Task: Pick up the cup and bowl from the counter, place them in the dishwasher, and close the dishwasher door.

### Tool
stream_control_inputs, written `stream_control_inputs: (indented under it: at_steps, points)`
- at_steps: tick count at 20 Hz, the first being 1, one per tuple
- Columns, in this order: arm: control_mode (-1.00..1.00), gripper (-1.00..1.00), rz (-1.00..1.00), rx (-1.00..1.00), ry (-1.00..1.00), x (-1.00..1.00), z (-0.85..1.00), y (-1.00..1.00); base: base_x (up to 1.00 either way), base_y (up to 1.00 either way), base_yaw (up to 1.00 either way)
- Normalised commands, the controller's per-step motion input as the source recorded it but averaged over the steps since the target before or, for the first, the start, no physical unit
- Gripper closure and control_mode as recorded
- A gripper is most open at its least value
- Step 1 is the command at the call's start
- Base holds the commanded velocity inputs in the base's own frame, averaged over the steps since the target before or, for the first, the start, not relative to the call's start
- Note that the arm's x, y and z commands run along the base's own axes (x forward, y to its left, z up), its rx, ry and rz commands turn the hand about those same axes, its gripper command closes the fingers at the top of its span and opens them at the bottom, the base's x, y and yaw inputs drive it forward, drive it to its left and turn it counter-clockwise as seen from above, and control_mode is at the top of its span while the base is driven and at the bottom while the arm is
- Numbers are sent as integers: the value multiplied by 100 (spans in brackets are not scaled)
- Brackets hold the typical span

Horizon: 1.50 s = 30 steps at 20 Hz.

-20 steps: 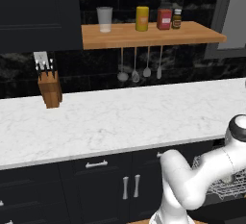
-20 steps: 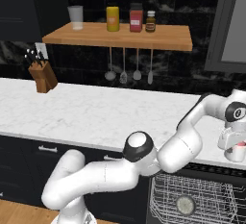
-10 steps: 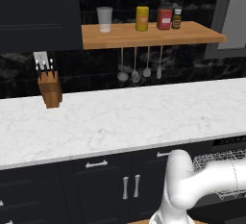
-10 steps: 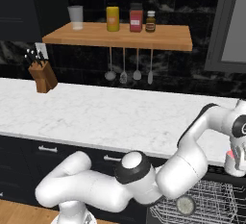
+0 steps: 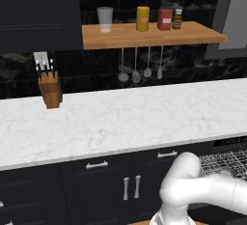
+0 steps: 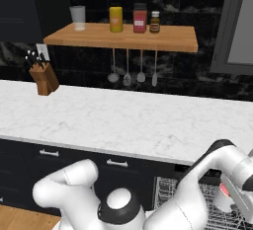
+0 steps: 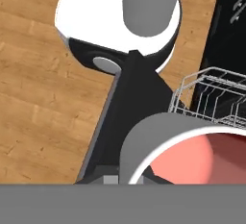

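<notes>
Wood floor below; cup (image 7: 163,146) white outside, pink-red inside, over rack (image 7: 211,95).

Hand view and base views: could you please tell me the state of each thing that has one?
cup: tipped well over to one side, held by the end effector over the rack
end effector: shut on the cup
dishwasher: open, rack slid out
door: open
</notes>
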Motion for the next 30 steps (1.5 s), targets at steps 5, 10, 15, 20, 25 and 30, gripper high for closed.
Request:
stream_control_inputs:
  at_steps: [5,10,15,20,25,30]
  points:
    - [-100,100,-3,9,-10,19,-55,38,0,0,0]
    - [-100,100,-14,0,1,50,-39,8,0,0,0]
    - [-100,100,1,-3,-4,35,-59,1,0,0,0]
    - [-100,100,26,0,-32,6,-59,-12,0,0,0]
    - [-100,100,39,-5,-13,0,-48,-6,0,0,0]
    - [-100,100,38,-6,-10,6,-22,0,0,0,0]
